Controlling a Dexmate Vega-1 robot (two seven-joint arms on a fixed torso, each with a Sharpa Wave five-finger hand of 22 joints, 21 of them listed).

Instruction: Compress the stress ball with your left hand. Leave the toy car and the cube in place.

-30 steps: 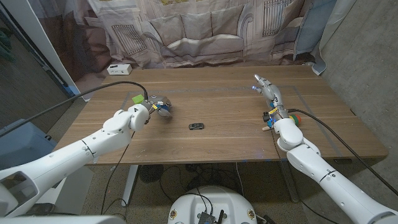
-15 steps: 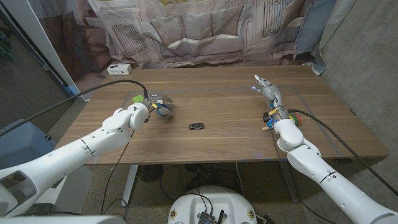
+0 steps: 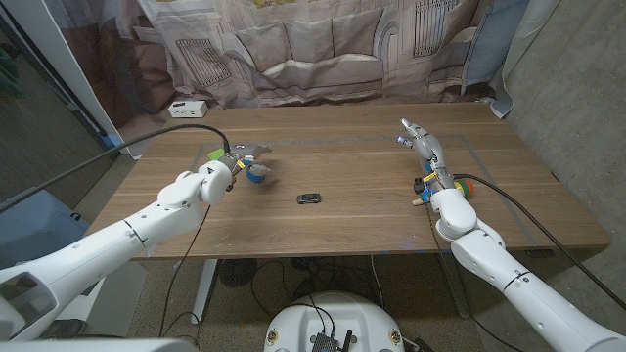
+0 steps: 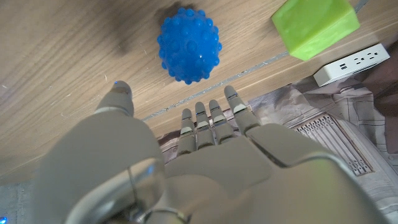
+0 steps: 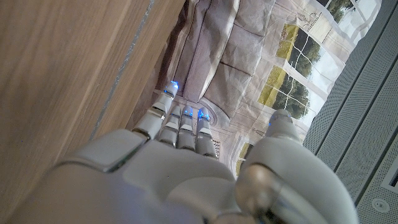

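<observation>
Opening since the earlier frames, the left hand [image 3: 246, 163] now shows spread fingers [image 4: 211, 118] with nothing held, hovering just beside the blue spiky stress ball [image 4: 188, 43], which lies on the wooden table [image 3: 352, 210] near the green cube [image 4: 314, 26] and well apart from the small dark toy car [image 3: 309, 198]. Judging by its rubbery nubs, the ball looks soft, light and springy, likely to roll if nudged, so wrapping the fingers around its middle from above seems the best hold. No container is visible; the right hand [image 3: 423, 147] is open, fingers extended, at the table's far side.
</observation>
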